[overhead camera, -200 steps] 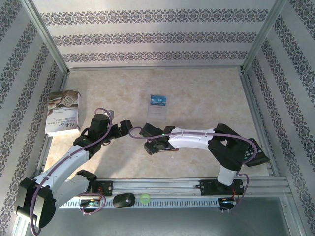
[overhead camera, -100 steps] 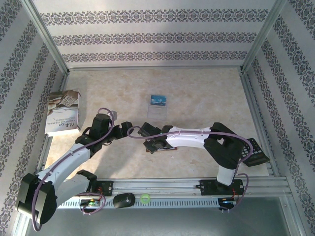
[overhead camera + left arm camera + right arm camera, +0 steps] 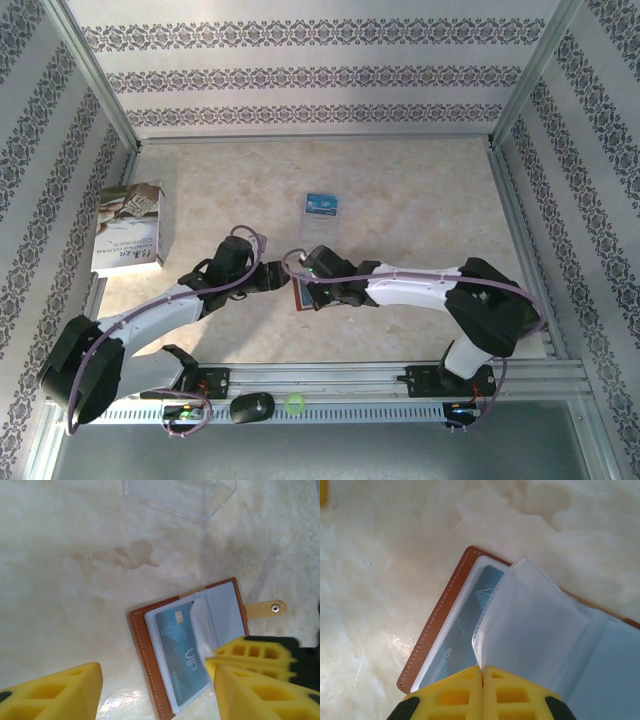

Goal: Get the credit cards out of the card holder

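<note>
Near the tabletop's near edge, just left of middle, the holder [image 3: 141,660] lies open, its snap tab sticking out right in the left wrist view. The blue card [image 3: 182,655] inside reads "VIP", its long side running along the spine. The right gripper [image 3: 482,672] is pinched on a clear sleeve [image 3: 530,610], and the left gripper [image 3: 157,682] hangs just left of the holder, jaws apart, empty.
</note>
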